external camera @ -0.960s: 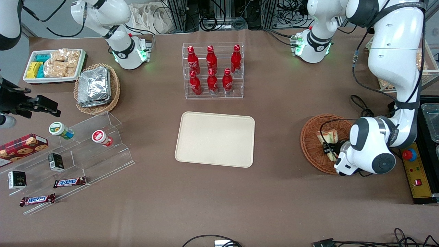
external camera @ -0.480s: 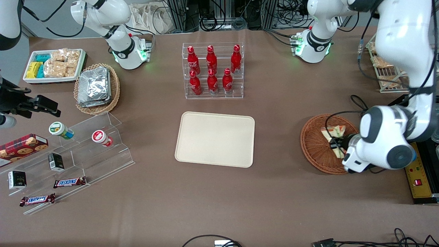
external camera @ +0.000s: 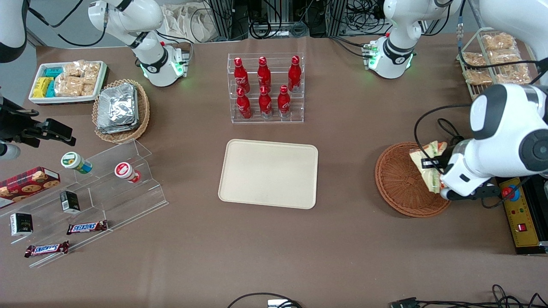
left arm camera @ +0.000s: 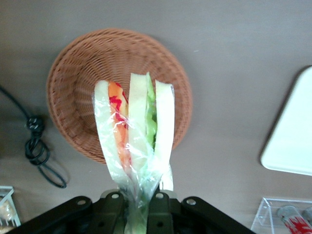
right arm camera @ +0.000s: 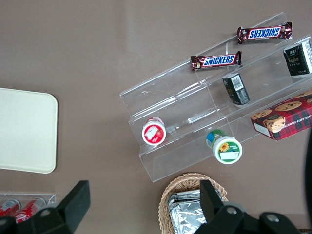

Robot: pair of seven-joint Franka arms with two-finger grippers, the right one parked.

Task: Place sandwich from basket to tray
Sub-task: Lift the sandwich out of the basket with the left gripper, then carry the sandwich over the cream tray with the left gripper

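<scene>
Over the basket [external camera: 402,182], the gripper [external camera: 430,164] now hangs higher than a second ago, pinching the wrapped sandwich [left arm camera: 136,141] clear of the weave, well apart from the tray [external camera: 269,173].

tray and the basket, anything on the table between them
Nothing: the front view shows only bare brown table between the tray and the basket. The gripper holds the sandwich above the basket.
</scene>
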